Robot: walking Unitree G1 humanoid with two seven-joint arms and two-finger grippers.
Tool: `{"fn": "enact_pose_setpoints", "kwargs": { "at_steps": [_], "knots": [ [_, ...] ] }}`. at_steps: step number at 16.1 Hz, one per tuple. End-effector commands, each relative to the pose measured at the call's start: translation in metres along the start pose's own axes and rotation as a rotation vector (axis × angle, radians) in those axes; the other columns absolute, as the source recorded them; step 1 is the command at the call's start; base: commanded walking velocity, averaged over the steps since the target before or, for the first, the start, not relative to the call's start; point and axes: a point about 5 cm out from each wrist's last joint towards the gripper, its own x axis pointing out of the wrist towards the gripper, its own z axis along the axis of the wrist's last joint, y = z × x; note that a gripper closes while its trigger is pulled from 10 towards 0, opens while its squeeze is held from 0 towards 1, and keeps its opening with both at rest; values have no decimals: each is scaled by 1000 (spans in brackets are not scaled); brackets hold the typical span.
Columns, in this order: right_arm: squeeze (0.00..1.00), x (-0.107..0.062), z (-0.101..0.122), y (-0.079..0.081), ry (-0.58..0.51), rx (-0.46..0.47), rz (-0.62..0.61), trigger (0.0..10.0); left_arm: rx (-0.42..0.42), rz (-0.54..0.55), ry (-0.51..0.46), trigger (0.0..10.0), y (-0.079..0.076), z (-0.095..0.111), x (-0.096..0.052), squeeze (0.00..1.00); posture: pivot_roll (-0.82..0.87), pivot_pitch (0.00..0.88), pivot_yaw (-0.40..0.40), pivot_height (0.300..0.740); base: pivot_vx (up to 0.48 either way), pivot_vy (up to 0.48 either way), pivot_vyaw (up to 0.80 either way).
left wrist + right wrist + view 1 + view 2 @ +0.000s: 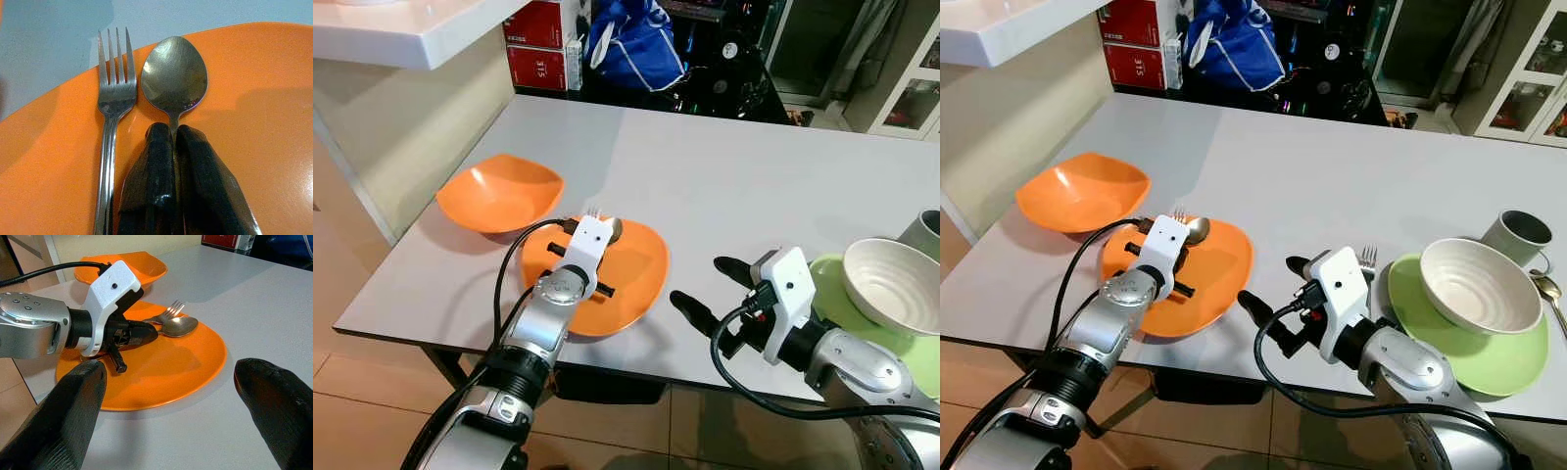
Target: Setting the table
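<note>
1. Spoon point(174, 78), one on the orange plate point(631, 279) near the bench's front edge; its handle is pinched between the closed fingers of the left claw point(174, 134), the bowl just beyond the fingertips.
2. Fork point(113, 98), one, lying on the same plate just beside the spoon, parallel to it, apart from the claw.
3. Right claw point(710, 284): fingers spread wide, holding nothing, low over the bench's front edge between the orange plate and the green plate point(1489, 357).
4. Orange bowl point(499, 191), one, near the bench's left edge.
5. White bowl point(1482, 284), one, on the green plate.
6. Right eye view adds a second fork point(1367, 258) beside the green plate, a mug point(1518, 235), and another spoon point(1547, 290) at the right.
</note>
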Motion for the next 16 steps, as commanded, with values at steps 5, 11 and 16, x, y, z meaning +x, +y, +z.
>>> {"fn": "enact_pose_setpoints", "kwargs": {
  "at_steps": [5,11,16],
  "knots": [
    [0,-2,1,1,13,-4,16,10000,-3,-3,-31,10000,1,9,0,1000,-61,0,-44,740,0,0,0],
    [0,-1,1,-1,9,-6,14,10000,-19,-3,-71,10000,4,21,-6,1000,-58,0,-45,740,0,0,0],
    [0,1,4,-3,1,-19,14,10000,-20,47,-283,10000,14,55,-22,1000,-63,0,-48,740,0,0,0]
  ]
}}
